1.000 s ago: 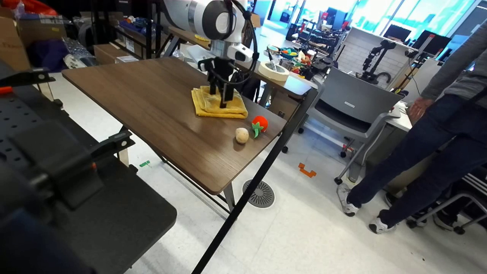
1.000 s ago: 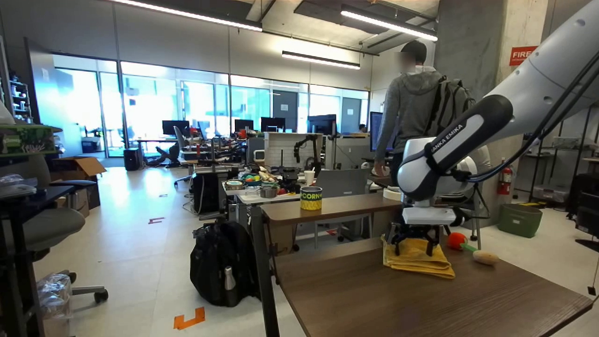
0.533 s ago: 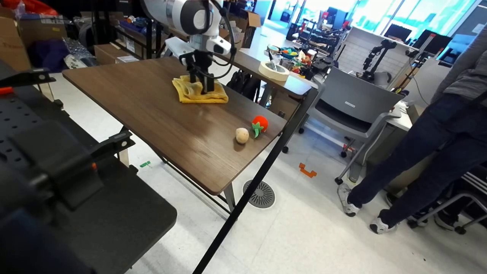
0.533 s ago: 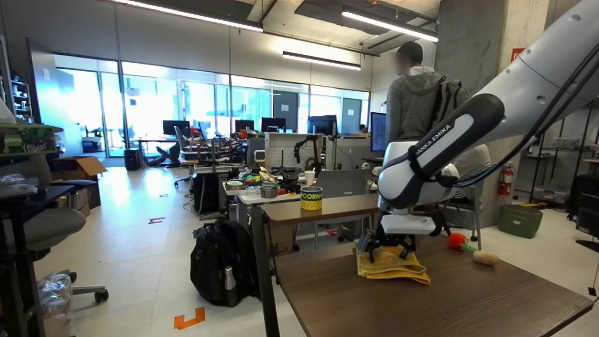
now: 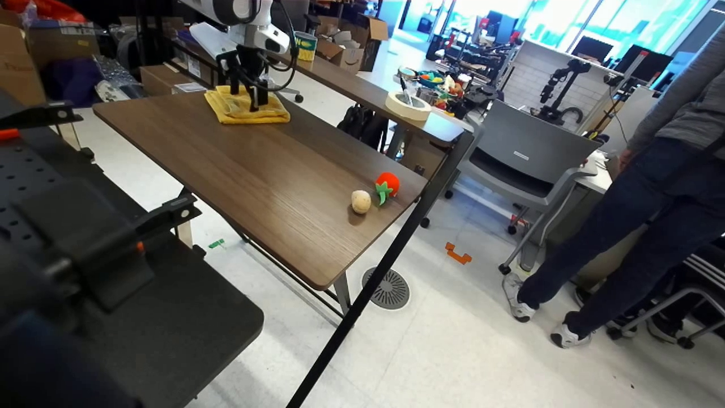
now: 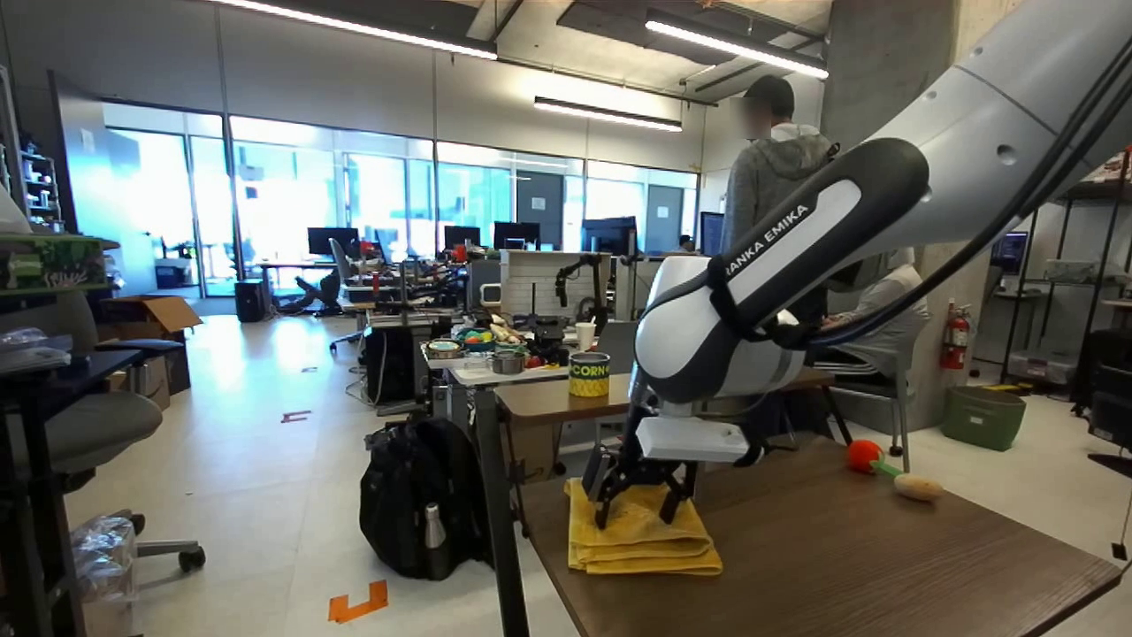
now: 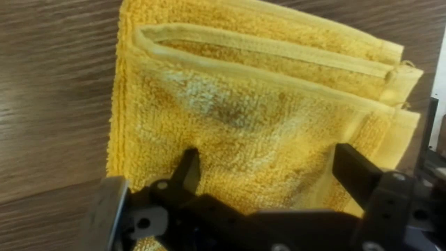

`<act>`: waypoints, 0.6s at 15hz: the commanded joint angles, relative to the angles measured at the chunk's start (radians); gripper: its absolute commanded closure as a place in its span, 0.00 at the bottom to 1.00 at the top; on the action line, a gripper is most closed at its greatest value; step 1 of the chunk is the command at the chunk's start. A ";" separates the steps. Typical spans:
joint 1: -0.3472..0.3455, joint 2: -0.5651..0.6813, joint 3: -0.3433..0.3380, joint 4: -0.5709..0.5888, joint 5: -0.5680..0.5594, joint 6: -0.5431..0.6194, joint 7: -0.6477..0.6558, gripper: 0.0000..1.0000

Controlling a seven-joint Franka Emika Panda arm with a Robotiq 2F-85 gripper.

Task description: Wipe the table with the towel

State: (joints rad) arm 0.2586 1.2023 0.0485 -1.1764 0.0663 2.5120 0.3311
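On the rectangular brown wood-grain table (image 5: 266,175), the folded yellow cloth towel (image 7: 251,115) could slide off the nearby edge if the black two-fingered gripper (image 7: 267,150), jaws apart, overreaches.

All views share the towel (image 7: 258,122), the wrist view closest

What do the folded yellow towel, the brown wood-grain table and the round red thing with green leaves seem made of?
Yellow towel: soft matte terry cloth, by its looped pile and stitched hems; cotton or synthetic, unclear.
Brown table: a faintly glossy top with grain lines, so wood or laminate.
Round red thing: perhaps matte felt or plastic, from its even colour; too small to settle.
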 commanded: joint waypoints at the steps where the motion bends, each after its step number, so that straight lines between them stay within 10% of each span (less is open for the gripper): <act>1: 0.002 0.006 -0.007 0.009 0.006 -0.004 -0.002 0.00; 9: -0.141 0.070 -0.089 0.054 0.080 -0.017 0.105 0.00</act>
State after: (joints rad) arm 0.1786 1.2238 -0.0092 -1.1670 0.1169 2.4970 0.3982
